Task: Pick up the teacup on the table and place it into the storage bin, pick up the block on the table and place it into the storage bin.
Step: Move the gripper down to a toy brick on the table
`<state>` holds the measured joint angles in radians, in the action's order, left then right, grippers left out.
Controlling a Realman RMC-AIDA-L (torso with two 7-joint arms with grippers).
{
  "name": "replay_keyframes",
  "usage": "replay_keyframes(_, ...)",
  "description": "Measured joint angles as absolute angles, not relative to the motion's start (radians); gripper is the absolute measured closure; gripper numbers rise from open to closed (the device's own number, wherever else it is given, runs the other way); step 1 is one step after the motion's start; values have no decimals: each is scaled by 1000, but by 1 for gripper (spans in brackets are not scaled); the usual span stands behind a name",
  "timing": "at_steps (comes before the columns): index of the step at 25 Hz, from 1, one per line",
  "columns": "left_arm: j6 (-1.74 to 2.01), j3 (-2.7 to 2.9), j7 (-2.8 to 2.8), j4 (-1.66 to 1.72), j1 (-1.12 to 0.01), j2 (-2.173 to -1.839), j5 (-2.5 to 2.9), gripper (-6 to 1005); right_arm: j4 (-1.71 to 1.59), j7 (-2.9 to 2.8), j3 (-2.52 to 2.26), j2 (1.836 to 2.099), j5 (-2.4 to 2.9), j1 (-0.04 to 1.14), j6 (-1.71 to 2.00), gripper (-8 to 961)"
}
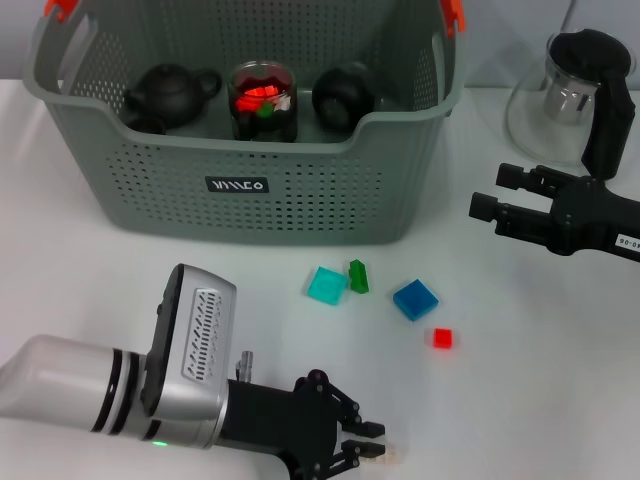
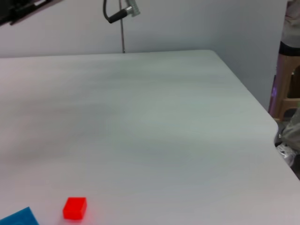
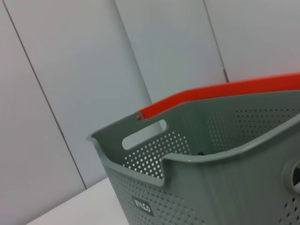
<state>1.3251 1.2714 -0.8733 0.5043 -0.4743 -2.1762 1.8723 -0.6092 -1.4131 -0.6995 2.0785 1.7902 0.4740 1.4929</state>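
Left tool (image 1: 372, 441) low over the table (image 1: 520, 400), fingers slightly spread, holding nothing. Red block (image 1: 442, 338) just ahead and to its right, nearest of the scatter. Right tool (image 1: 484, 195) spread, empty, farther off beside the storage bin (image 1: 250, 150).

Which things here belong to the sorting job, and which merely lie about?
Job: storage bin, red block, blue block, teal block, green block, left gripper.
Lying about: glass pitcher; right gripper, idle beside the bin.
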Motion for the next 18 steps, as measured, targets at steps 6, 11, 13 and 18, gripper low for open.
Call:
replay_keyframes(6, 1334, 1273, -874, 501, -480, -2175, 1873, 936, -610, -1413, -699, 2077, 1790, 476, 1489, 148)
replay_keyframes(11, 1339, 1266, -874, 506, -473, -2175, 1867, 934, -610, -1413, -699, 2077, 1790, 477, 1489, 148)
replay_keyframes(13, 1353, 1249, -876, 507, -472, -2173, 1866, 928, -610, -1413, -699, 2077, 1790, 477, 1489, 148)
replay_keyframes(18, 1386, 1195, -897, 507, -463, -2171, 1866, 914, -610, -1413, -700, 2075, 1790, 477, 1489, 148)
